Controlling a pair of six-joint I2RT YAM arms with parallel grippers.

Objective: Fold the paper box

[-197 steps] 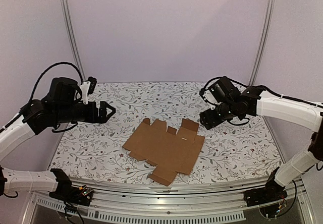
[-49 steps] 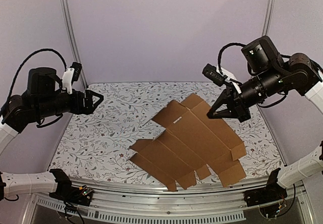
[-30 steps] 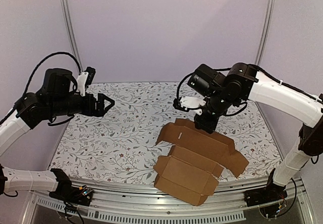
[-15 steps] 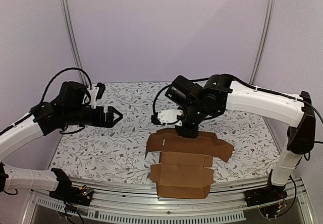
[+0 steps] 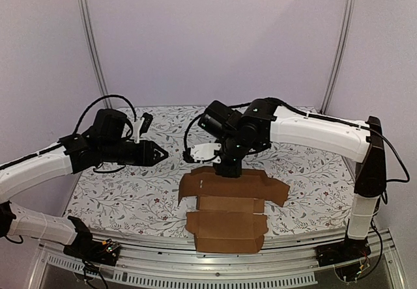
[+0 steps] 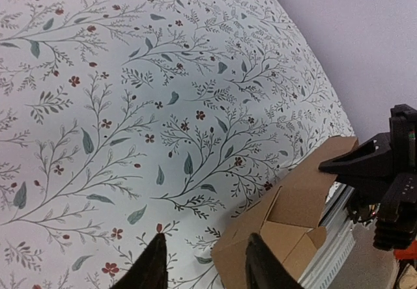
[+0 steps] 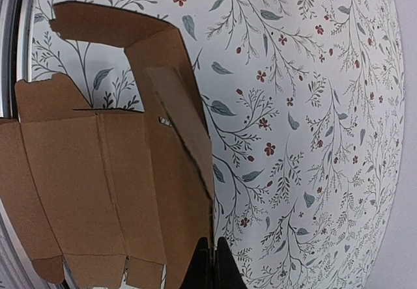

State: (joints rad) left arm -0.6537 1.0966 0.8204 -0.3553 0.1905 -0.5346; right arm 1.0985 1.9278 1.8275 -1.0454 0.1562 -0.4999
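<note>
Paper box [image 5: 225, 211]: brown die-cut sheet, creased into panels, lower centre of the overhead view, on the near half of the bench.
Right fingers [image 5: 227, 169]: pinching the sheet's far edge.
Left fingers [image 5: 160, 153]: spread, holding nothing, left of the sheet.
Bench [image 5: 124, 191]: floral-patterned cover.

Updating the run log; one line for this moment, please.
right claw shut on paper box far edge | left claw open, hovering clear | paper box not yet closed

Left claw [image 6: 205, 266] parted above floral cloth [image 6: 117, 107]; paper box [image 6: 293, 204] corner lower right, behind right finger.
</note>
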